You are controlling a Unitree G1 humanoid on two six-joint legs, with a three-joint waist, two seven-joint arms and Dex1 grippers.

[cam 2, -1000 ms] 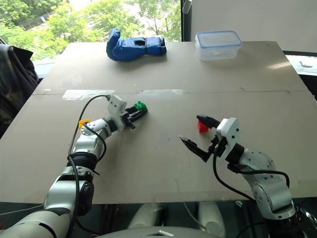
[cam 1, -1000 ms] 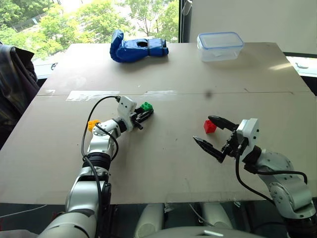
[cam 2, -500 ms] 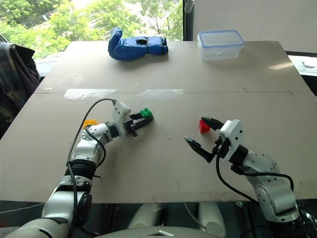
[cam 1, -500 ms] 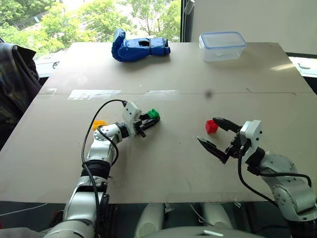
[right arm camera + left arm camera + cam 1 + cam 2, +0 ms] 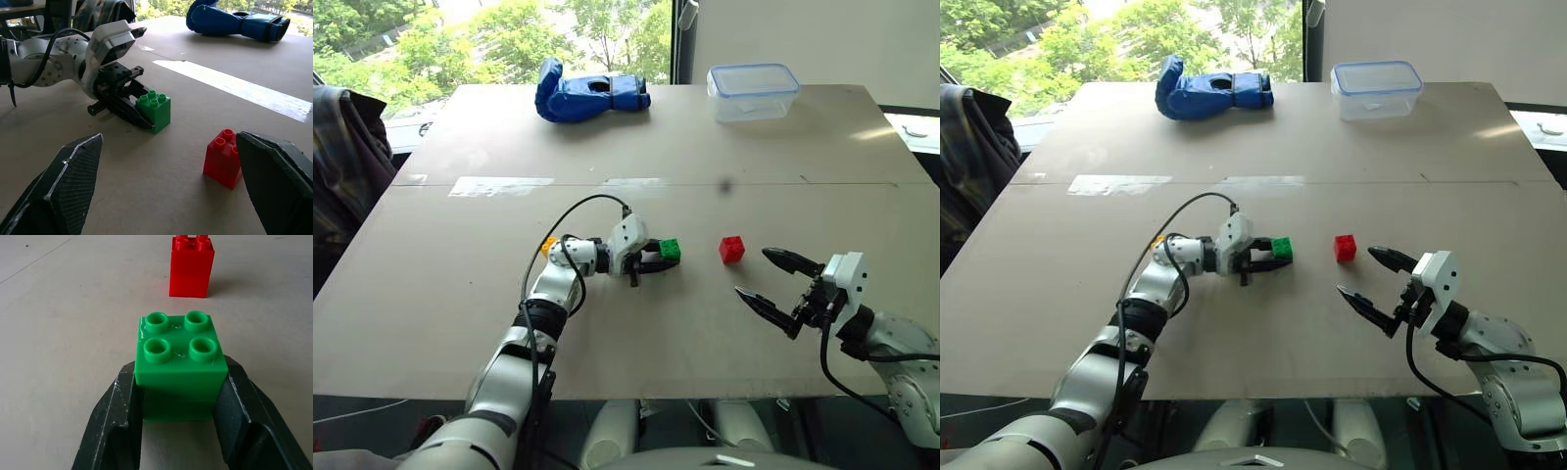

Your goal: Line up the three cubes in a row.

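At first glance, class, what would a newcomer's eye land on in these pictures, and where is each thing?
The green cube, pinched between the left gripper's black fingers near the middle of the table, catches the eye first. The red cube stands free just beyond it, and the right gripper hangs wide open at its other side. At the far edge lie a blue glove and a clear plastic box.

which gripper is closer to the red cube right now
Roughly even, the left slightly nearer. The left gripper, shut on the green cube, sits beside the red cube on its left. The right gripper hangs open to its right, nearer the robot.
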